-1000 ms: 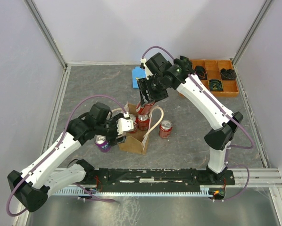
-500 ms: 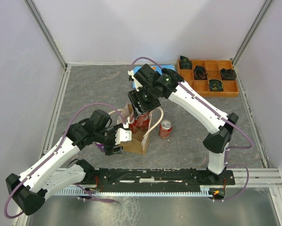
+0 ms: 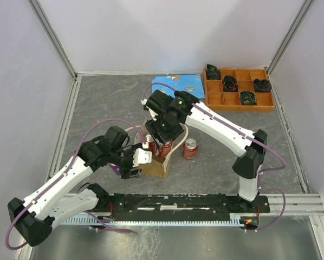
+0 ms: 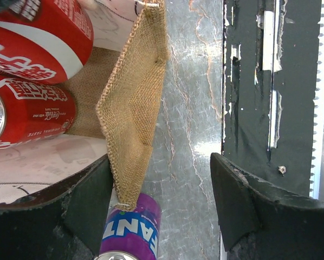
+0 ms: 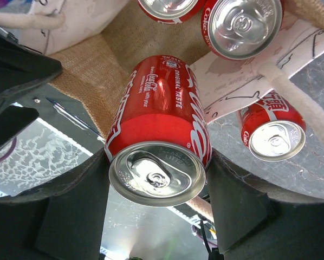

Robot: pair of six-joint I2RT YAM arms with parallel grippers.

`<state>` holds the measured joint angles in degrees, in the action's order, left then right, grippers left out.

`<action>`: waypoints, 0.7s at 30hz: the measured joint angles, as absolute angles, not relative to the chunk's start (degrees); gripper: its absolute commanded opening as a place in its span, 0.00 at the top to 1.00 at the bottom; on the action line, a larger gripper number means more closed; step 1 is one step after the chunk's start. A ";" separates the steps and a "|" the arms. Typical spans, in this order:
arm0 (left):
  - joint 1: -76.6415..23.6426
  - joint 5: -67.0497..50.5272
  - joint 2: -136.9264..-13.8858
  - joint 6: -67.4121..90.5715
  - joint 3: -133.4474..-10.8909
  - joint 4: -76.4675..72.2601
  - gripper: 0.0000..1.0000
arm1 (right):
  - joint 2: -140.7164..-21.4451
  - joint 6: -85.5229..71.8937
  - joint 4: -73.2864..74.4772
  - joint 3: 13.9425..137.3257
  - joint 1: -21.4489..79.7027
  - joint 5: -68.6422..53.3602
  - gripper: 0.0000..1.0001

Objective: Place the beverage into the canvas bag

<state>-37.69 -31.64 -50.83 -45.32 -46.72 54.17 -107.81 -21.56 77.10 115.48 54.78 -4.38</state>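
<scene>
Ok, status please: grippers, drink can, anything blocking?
Right gripper shut on red cola can, at small tan canvas bag mouth. Left gripper open, astride bag's side. Two red cans already inside.

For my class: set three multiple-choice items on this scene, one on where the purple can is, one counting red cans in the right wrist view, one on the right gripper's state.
1. Where is the purple can?
A) inside the bag
B) in the orange tray
C) on the table beside the bag

2. How many red cans show in the right wrist view?
A) two
B) four
C) six

3. The right gripper is
A) shut on a red can
B) open and empty
C) shut on a bag handle

Answers:
1 C, it stands outside the bag's tan side.
2 B, two inside the bag, one held, one on the table.
3 A, its fingers press the can's two sides.
</scene>
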 measured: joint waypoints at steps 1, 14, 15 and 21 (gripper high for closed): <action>-37.69 -31.64 -50.85 -45.32 -46.72 54.17 0.24 | -107.85 -21.50 76.88 114.69 55.00 -4.27 1.00; -37.69 -31.66 -51.09 -45.30 -46.72 54.22 0.24 | -110.10 -20.23 70.70 108.73 55.42 -2.04 1.00; -37.71 -31.66 -51.11 -45.32 -46.72 54.24 0.24 | -110.37 -20.18 70.17 108.55 55.42 -1.87 1.00; -37.71 -31.66 -51.42 -45.32 -46.72 54.22 0.24 | -112.60 -20.03 67.66 108.40 55.79 -0.82 1.00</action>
